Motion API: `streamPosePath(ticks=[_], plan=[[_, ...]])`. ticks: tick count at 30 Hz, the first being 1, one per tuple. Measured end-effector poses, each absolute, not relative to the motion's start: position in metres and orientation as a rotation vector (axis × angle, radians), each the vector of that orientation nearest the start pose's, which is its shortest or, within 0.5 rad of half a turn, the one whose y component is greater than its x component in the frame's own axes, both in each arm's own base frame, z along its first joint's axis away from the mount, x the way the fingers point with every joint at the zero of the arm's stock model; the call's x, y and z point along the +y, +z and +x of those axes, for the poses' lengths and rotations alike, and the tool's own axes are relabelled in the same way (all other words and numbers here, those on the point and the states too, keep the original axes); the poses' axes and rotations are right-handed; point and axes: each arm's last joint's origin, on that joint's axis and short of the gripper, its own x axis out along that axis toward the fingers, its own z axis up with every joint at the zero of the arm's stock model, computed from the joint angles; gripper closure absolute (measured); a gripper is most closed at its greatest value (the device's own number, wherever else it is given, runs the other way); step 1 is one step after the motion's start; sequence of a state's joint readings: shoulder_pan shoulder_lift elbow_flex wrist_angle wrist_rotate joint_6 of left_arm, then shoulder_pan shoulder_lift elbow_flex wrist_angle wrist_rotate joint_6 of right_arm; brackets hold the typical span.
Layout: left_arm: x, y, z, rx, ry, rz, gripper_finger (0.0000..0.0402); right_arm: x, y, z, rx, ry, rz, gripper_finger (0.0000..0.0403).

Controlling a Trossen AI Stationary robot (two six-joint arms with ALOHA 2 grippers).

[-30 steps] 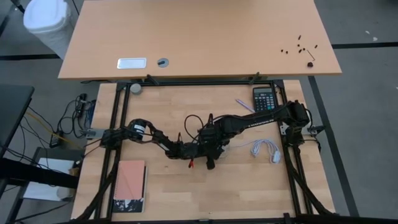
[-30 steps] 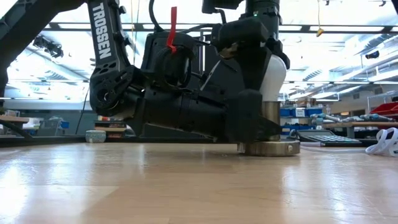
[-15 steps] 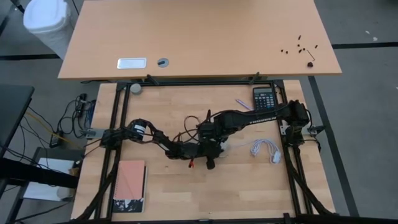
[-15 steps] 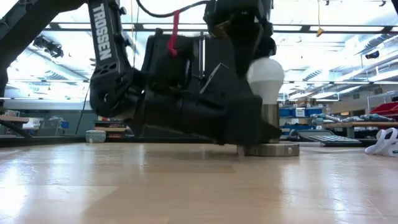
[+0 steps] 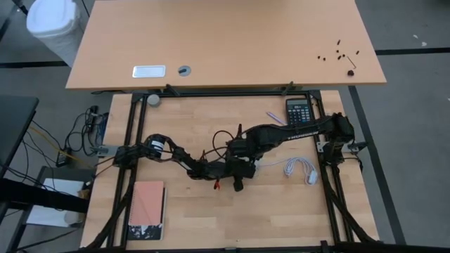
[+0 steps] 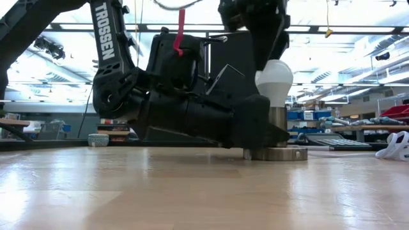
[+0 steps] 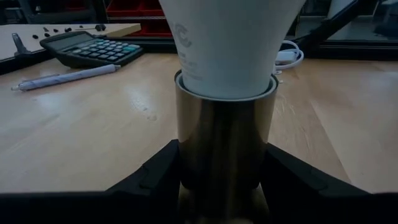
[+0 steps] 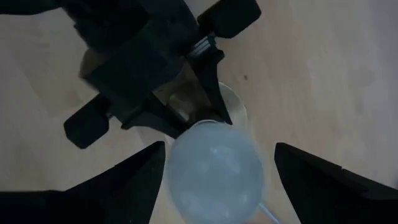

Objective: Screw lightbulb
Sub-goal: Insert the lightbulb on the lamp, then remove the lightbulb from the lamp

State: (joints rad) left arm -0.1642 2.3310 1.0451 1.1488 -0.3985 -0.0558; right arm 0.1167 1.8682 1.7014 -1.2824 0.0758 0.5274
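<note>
Lightbulb [image 6: 274, 80] seated upright in brass socket [image 6: 276, 128], mid-table.

Left gripper [image 7: 222, 180] lies low on the wood, fingers clenched against both sides of the socket barrel. Right gripper [image 8: 214, 168] hangs directly over the bulb; its fingers [image 8: 314, 177] stand spread either side of the globe, apparently clear of it, though the low view partly hides this. Calculator [image 5: 299, 112], pen [image 7: 68, 76] and white cord [image 5: 299, 168] lie nearby.
</note>
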Motion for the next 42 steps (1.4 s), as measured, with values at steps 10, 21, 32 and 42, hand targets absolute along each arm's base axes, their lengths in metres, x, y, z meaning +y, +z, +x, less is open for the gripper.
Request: streamPosePath(ticks=[10, 21, 32, 42], plan=[[-0.057, 0.063, 0.418, 0.133, 0.243, -0.017, 0.0213, 0.099, 0.316, 0.325, 1.159, -0.427, 0.027, 0.0102], [-0.057, 0.063, 0.418, 0.131, 0.243, -0.018, 0.0213, 0.141, 0.261, 0.275, 0.966, -0.651, -0.085, 0.0104], [-0.058, 0.063, 0.418, 0.127, 0.242, -0.024, 0.0213, 0.131, 0.184, 0.235, 0.702, -0.552, 0.183, 0.0102], [-0.058, 0.063, 0.418, 0.122, 0.244, -0.046, 0.0213, 0.107, 0.142, 0.247, 0.457, -0.606, 0.172, 0.0102]])
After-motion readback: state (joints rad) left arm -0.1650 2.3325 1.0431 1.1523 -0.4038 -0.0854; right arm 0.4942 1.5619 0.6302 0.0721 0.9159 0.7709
